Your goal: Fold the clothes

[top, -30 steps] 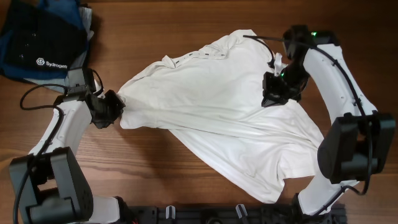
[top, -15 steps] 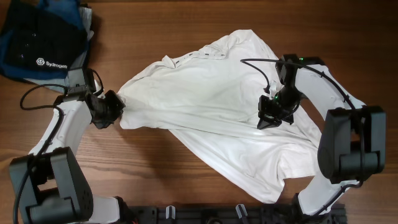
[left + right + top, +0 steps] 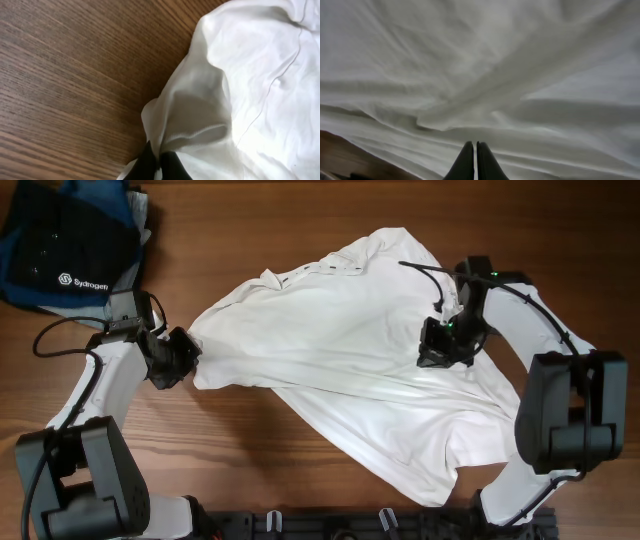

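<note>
Nearest the robot's base, the lower corner of the white shirt [image 3: 340, 350] hung close to the front edge of the wooden table [image 3: 240, 450], between the two arm bases. From there the cloth spread away in long diagonal folds, lying wrinkled and unfolded across the middle of the table.

Farther back on the left, the left gripper [image 3: 186, 358] met the shirt's leftmost tip. In the left wrist view its jaws [image 3: 157, 167] were clenched on a gathered bunch of the thin cloth, which fanned out from the pinch, with bare wood to one side.

At about the same depth on the right, the right gripper [image 3: 440, 356] pointed down onto the shirt's right part. Its wrist view showed the two dark tips [image 3: 474, 160] pressed tight together over creased white cloth; whether any cloth was caught between them could not be told.

Beyond both grippers, the shirt's far edge carried a short row of small dark marks. In the far left corner, apart from the shirt, sat a dark folded stack [image 3: 70, 250] with a white logo.
</note>
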Robot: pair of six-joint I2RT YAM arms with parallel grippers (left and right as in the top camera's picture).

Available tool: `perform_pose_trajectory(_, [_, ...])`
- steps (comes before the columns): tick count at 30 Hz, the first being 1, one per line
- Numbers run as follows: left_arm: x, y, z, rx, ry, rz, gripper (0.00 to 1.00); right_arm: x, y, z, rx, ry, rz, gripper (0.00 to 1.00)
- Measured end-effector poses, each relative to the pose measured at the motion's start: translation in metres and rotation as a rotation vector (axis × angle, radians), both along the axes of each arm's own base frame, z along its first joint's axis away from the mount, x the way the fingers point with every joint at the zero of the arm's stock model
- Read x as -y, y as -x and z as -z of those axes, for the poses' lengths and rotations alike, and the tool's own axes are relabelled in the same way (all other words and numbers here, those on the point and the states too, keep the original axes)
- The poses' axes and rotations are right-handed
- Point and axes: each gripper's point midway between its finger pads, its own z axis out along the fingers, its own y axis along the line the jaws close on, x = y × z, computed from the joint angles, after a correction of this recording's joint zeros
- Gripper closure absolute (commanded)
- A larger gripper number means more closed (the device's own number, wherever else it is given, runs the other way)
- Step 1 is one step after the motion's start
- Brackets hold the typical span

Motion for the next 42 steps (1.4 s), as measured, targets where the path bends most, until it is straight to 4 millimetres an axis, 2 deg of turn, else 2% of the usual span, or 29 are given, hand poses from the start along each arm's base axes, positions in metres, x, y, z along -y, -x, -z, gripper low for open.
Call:
perform_pose_trajectory(6, [0.000,0.002,0.000,-0.007,0.002,0.000,0.96,0.018,0.013,0.001,-0.068,0.057,0.044,0.96])
perform_pose_trajectory(14, [0.000,0.002,0.000,-0.007,0.001,0.000,0.96,0.033,0.013,0.004,-0.068,0.104,0.059,0.96])
perform_pose_trajectory(20, [0.000,0.002,0.000,-0.007,0.002,0.000,0.96,0.059,0.023,0.020,-0.092,0.112,0.136,0.96])
perform_pose_trajectory(24, [0.000,0.002,0.000,-0.007,0.001,0.000,0.96,0.069,0.028,0.024,-0.107,0.112,0.172,0.96])
perform_pose_trajectory(30, [0.000,0.002,0.000,-0.007,0.001,0.000,0.96,0.070,0.026,0.025,-0.097,0.113,0.176,0.96])
perform_pose_trajectory(42, [0.000,0.002,0.001,-0.009,0.002,0.001,0.96,0.073,0.007,0.038,-0.044,0.119,0.212,0.96])
